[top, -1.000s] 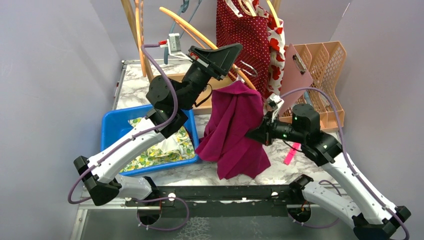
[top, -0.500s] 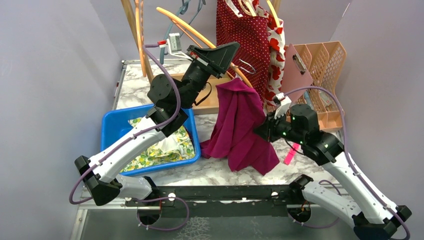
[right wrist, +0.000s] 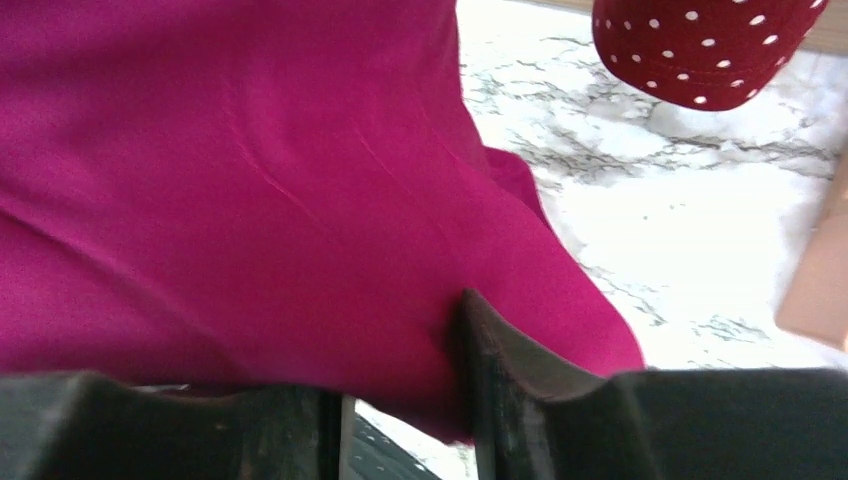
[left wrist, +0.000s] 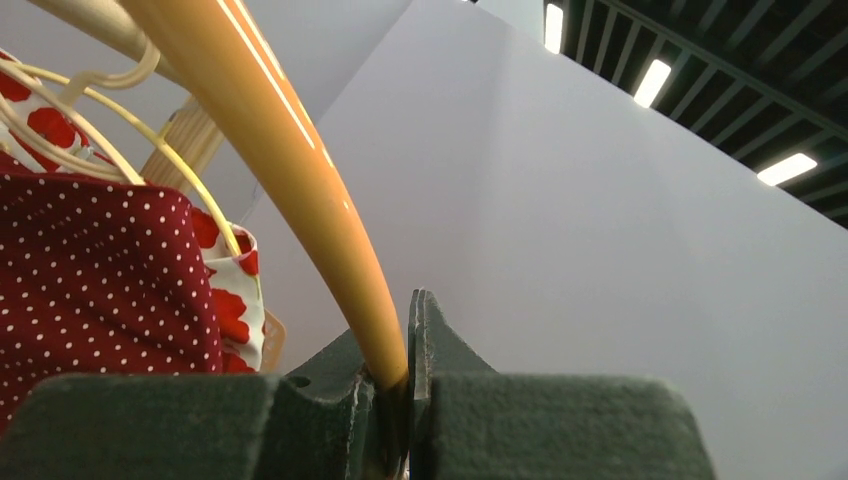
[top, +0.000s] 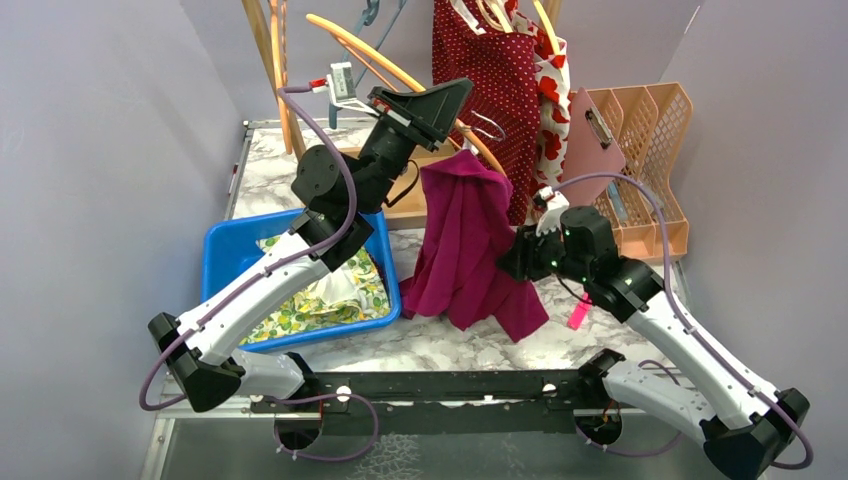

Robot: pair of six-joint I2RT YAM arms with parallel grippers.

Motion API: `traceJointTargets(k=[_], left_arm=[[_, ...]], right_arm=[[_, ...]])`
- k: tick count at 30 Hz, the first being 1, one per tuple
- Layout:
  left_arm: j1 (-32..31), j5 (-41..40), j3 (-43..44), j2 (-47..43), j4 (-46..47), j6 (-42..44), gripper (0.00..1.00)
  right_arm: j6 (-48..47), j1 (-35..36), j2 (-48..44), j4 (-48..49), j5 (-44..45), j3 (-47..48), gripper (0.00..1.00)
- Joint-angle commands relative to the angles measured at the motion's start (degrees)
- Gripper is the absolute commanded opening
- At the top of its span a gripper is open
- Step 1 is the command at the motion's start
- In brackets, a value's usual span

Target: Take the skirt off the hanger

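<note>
Skirt [top: 465,240], magenta, hangs draped over the lower end of the orange hanger [top: 395,68], just below and to the right of the L end effector [top: 452,98]. In the L wrist view that end effector is clamped on the hanger bar, w/ the bar pinched between both fingers. The R end effector [top: 512,262] sits at the skirt's right edge, approx. mid-height. In the R wrist view it is part open around a fold of the fabric, which bunches between the fingers. The skirt's lower hem trails down toward the white marble counter [top: 450,348]; can't tell if it touches. To the left is a blue bin [top: 222,252] holding a leaf-print cloth [top: 335,298]. Behind are a red polka-dot garment [top: 490,75], a pink clipboard [top: 590,140] and a peach organizer [top: 655,130]. Room walls are pale lilac.
</note>
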Motion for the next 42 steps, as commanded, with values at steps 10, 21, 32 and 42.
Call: traceJointTargets(k=[10,21,32,42], left_arm=[[2.7,-0.5,5.3,-0.4,10.9,-5.3,0.00],[5.1,-2.3,1.8,4.3,23.4,-21.1,0.00],[5.7,2.7,-7.3,0.1,24.5,-26.8,0.00],[6.1,-1.6,-10.9,-3.6,13.8,-30.3,0.00]], right_arm=[[0.5,0.0,-4.5,0.8,-9.5,-4.8,0.01],[-3.1,8.0,-3.3,15.4,-19.0,-10.6,0.01],[-6.4,8.0,8.2,-16.3,-4.2,12.7,0.74],[-10.9,8.0,-1.7,-30.7,-4.2,29.7,0.97]])
